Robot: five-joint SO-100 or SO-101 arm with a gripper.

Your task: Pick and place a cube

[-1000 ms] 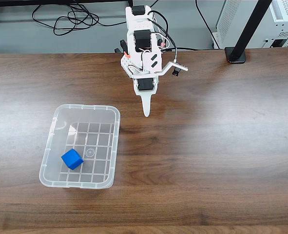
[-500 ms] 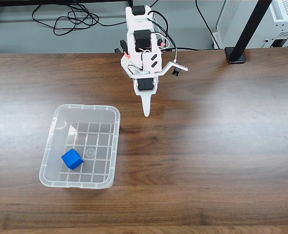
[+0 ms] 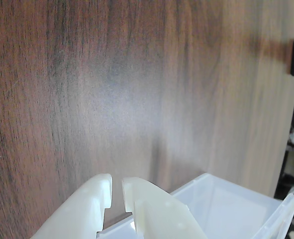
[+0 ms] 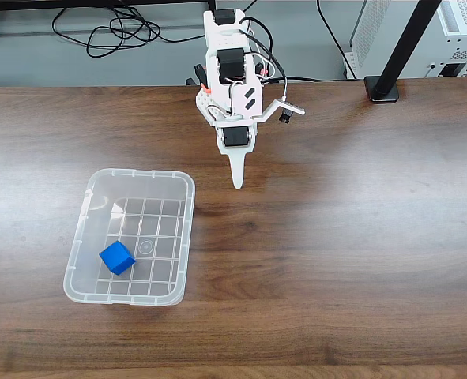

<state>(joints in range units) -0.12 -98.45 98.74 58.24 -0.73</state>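
Our gripper (image 4: 236, 183), fingers nearly closed on nothing, hangs well apart from the tray (image 4: 184, 237), whose lower-left holds the cube (image 4: 116, 257).

No text, label, brand, number or sign can be read in either view.
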